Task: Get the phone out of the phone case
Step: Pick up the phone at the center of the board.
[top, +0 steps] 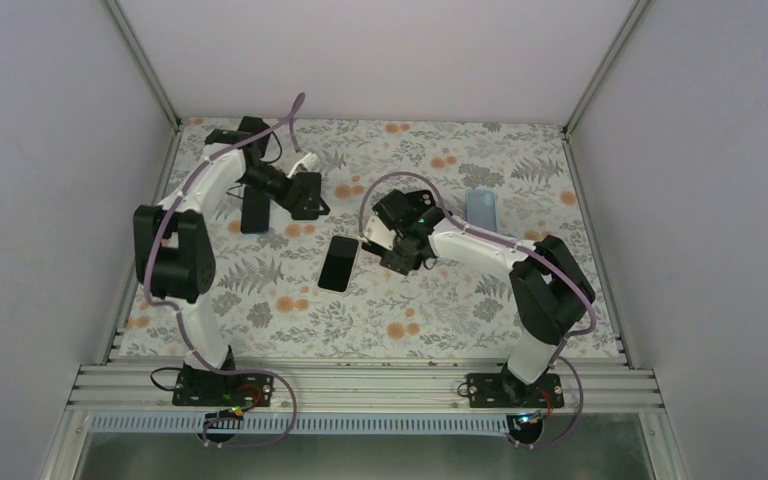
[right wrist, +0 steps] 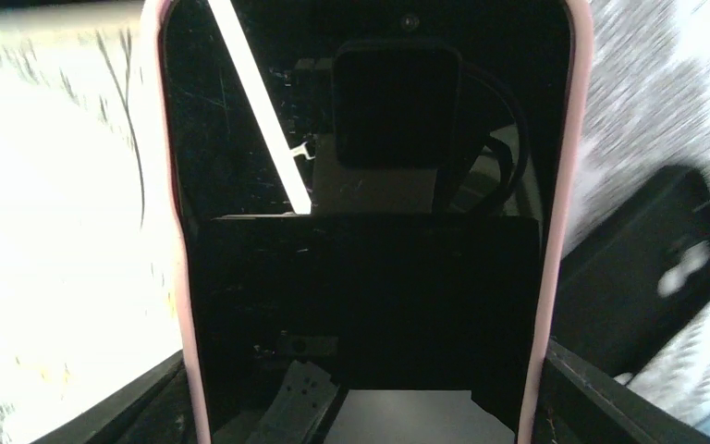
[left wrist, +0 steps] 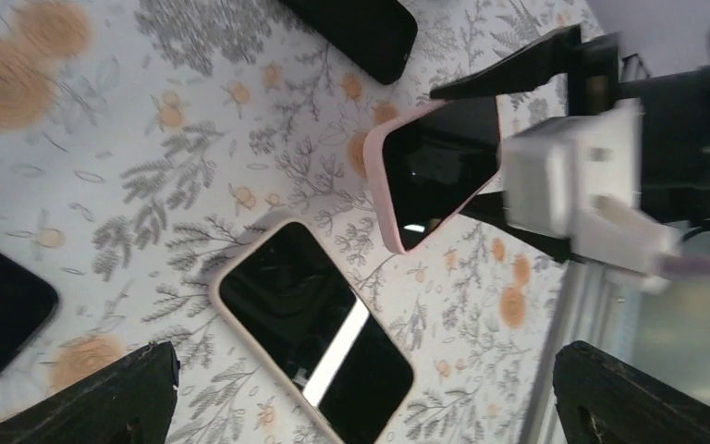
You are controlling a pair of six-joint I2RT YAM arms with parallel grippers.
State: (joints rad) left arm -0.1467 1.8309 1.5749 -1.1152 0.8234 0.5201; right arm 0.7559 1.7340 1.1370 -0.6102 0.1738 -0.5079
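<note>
The phone [right wrist: 361,185], black screen up in a pink phone case [right wrist: 562,185], lies lengthwise between my right gripper's [right wrist: 361,398] fingers [right wrist: 601,393], which press on both long edges of the case. From the left wrist view the same phone [left wrist: 439,166] juts out of the right gripper [left wrist: 495,148], lifted and tilted above the cloth. In the top view the right gripper [top: 397,252] covers most of it. My left gripper [left wrist: 370,407] hangs open over the cloth at the back left [top: 305,198], holding nothing.
A second phone in a beige case [left wrist: 314,342] [top: 338,263] lies flat just left of the right gripper. A black case [right wrist: 647,277] lies beyond it, a black phone [top: 255,212] under the left arm, a blue case [top: 482,208] at the back right.
</note>
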